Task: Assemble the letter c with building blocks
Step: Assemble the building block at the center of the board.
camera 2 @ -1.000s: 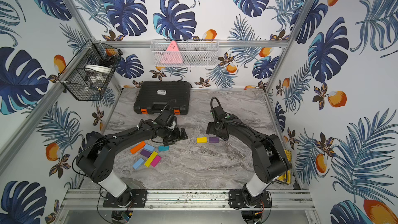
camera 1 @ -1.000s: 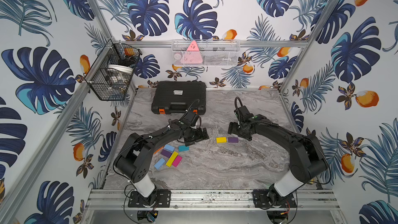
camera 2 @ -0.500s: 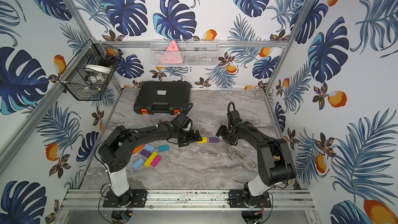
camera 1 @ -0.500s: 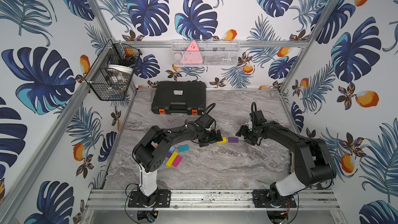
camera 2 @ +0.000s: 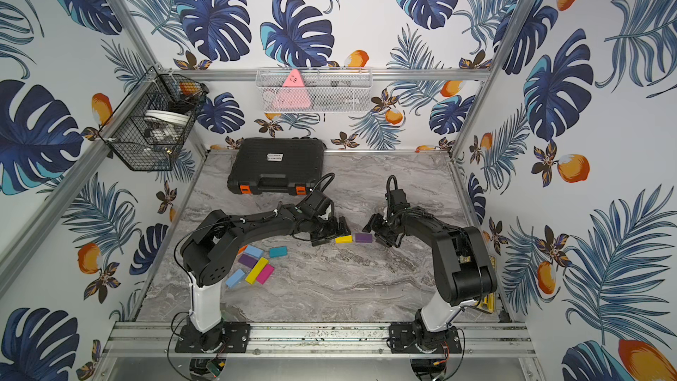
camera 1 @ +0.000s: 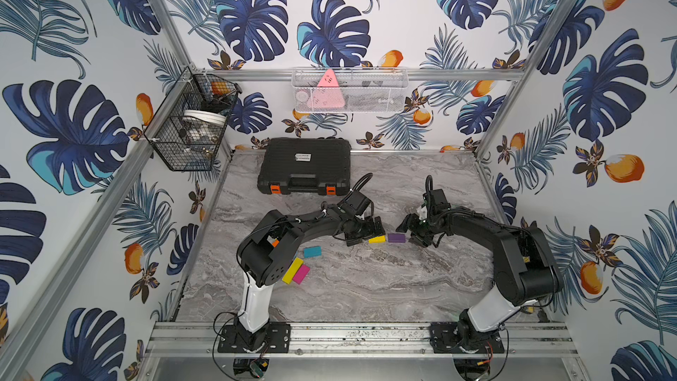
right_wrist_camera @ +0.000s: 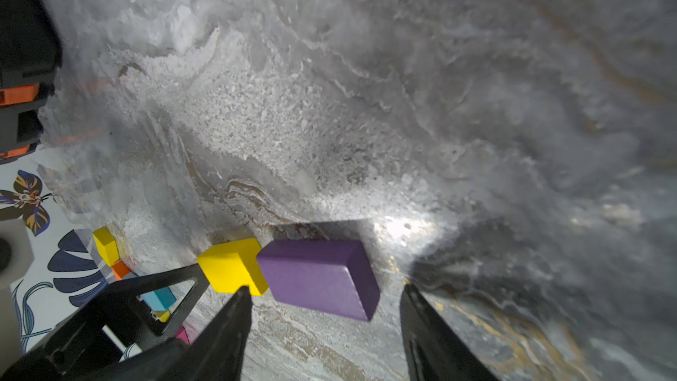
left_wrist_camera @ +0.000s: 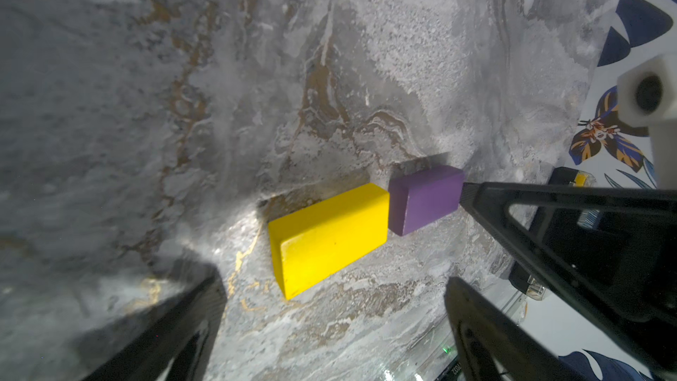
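Two building blocks lie end to end mid-table: a yellow one (camera 1: 377, 239) (left_wrist_camera: 329, 240) and a purple one (camera 1: 396, 238) (right_wrist_camera: 318, 276). My left gripper (camera 1: 366, 233) (left_wrist_camera: 329, 287) is open, low at the yellow block's left end, and grips nothing. From the right, my open right gripper (camera 1: 408, 232) (right_wrist_camera: 325, 289) straddles the purple block lengthwise, with a gap at each fingertip. More blocks lie front left: teal (camera 2: 278, 251), long yellow (camera 2: 256, 270), magenta (camera 2: 265, 274), purple (camera 2: 248, 260), two light blue (camera 2: 253, 252) (camera 2: 235, 277) and orange (camera 2: 241, 249), which the left arm partly hides.
A big black case (camera 1: 304, 170) lies at the back left of the marble table (camera 1: 366, 287). A black wire basket (camera 1: 190, 122) hangs on the left wall and a white mesh basket (camera 1: 350, 89) on the back wall.
My left gripper has swung right, from the pile of blocks to the yellow block. My right gripper has shifted slightly toward the front and its jaws have narrowed around the purple block.
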`<state>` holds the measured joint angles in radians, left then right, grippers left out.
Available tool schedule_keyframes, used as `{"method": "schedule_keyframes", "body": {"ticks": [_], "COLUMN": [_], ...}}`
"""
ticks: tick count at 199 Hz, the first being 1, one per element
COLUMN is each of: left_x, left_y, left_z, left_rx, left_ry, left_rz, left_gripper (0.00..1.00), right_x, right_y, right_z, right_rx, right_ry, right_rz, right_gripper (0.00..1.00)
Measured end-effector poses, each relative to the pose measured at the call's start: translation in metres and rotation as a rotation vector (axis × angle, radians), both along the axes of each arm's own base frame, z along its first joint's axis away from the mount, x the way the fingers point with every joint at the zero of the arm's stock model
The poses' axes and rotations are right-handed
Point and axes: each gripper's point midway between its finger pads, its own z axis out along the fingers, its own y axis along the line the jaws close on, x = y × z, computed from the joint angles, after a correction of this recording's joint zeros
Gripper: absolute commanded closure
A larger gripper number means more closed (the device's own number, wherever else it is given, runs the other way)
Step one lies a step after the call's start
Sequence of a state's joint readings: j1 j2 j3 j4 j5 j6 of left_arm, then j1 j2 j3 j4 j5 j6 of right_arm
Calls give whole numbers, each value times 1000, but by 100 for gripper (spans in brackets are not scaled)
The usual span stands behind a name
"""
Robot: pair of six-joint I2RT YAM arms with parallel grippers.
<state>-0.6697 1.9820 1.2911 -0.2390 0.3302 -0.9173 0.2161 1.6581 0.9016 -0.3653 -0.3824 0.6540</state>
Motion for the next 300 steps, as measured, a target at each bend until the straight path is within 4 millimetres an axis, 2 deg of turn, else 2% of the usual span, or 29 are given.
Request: {"method": "schedule_keyframes", "body": {"ticks": [45, 155, 300], "left_x": [3, 10, 11], "left_y": [-11, -21, -23], "left_z": [1, 2, 1], "left_rx": [-22, -36, -41], "left_ry": [-10, -22, -15], "left_rz": [-13, -22, -8], "left_gripper": [1, 1, 1], "right_x": [0, 7, 10], "right_y": [3, 12, 14], "right_z": [-5, -5, -4], "right_rx": [16, 85, 128], "right_ry": [9, 1, -11], "right_rz": [6, 10, 1], "right_gripper": [34, 34, 34]}}
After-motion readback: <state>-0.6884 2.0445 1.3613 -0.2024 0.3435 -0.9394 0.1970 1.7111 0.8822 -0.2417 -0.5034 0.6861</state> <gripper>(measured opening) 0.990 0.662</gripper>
